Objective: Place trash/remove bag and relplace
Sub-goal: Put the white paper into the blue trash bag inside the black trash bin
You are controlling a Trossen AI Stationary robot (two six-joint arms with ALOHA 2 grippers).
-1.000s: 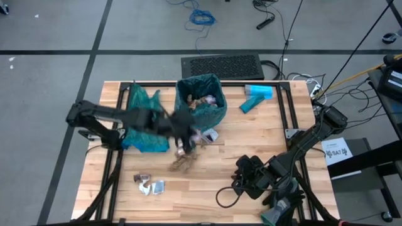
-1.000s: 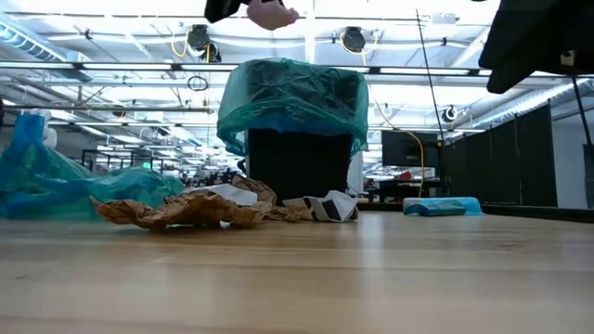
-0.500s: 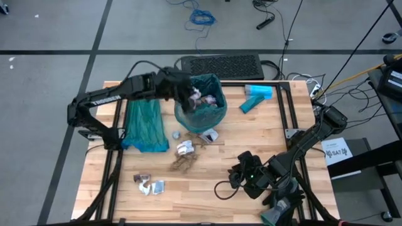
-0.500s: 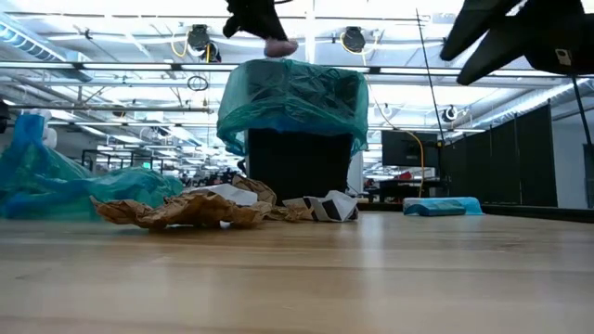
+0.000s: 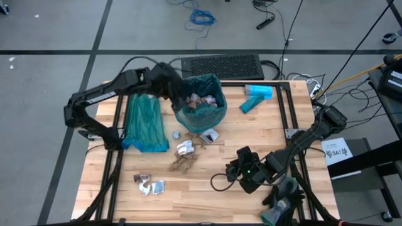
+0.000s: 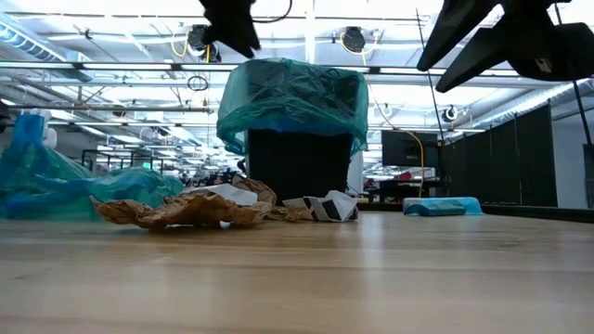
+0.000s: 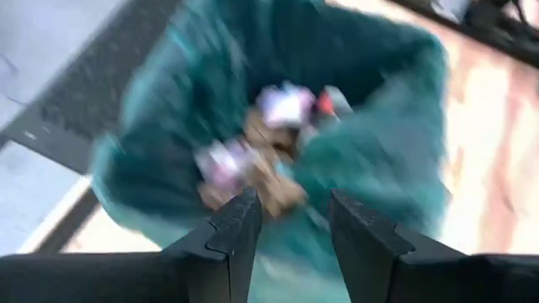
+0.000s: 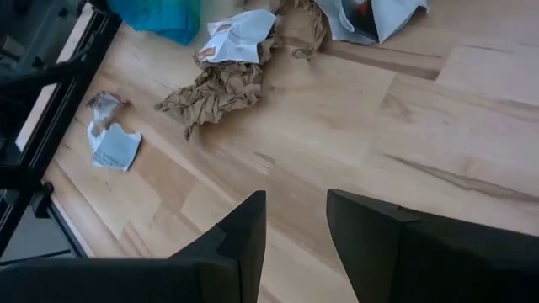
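A black bin (image 6: pixel 297 162) lined with a teal bag (image 5: pixel 202 112) stands at the table's far middle. It holds crumpled trash (image 7: pixel 269 143). My left gripper (image 7: pixel 295 210) hovers open above the bin's left rim (image 5: pixel 176 94), with nothing between its fingers. More trash lies on the wood: brown paper (image 5: pixel 184 163), a white wrapper (image 5: pixel 184 148) and small scraps (image 5: pixel 149 184). My right gripper (image 8: pixel 295 210) stands open above the table's near right part (image 5: pixel 231 174), to the right of the brown paper (image 8: pixel 223 88).
A spare teal bag (image 5: pixel 146 122) lies flat left of the bin. A light-blue pack (image 5: pixel 257 97) lies at the far right. A white-and-dark wrapper (image 5: pixel 208 135) rests at the bin's foot. Bare wood (image 5: pixel 207 194) stretches along the near edge.
My left gripper has risen from the table's middle toward the far edge, carrying a pinkish scrap over the bin. There it has opened and let the scrap drop in, then drawn back to the bin's left rim. My right gripper has drifted slightly toward the left.
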